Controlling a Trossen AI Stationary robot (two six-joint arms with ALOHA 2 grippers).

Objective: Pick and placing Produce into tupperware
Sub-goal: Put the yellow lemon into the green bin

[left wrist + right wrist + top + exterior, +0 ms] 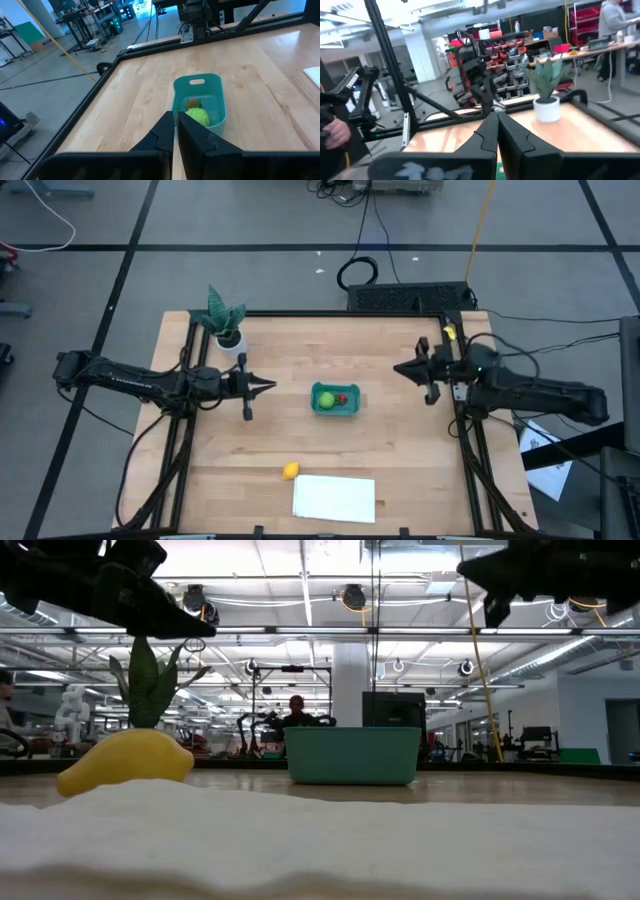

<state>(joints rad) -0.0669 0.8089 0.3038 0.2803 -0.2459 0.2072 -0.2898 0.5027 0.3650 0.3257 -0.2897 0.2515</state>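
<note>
High view: the teal tupperware (335, 401) sits mid-counter (400, 460) holding the green piece (326, 399) and red piece (342, 397); the lemon (290, 471) lies beside a white sheet (334, 498). Left claw (268, 387) and right claw (400, 369) flank the tub, both closed and empty. Left wrist view: closed fingers (165, 132) point at the tub.

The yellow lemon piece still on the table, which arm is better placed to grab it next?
Probably the left. The yellow piece lies on the table's left half, nearer the left gripper than the right gripper; both are empty.
</note>
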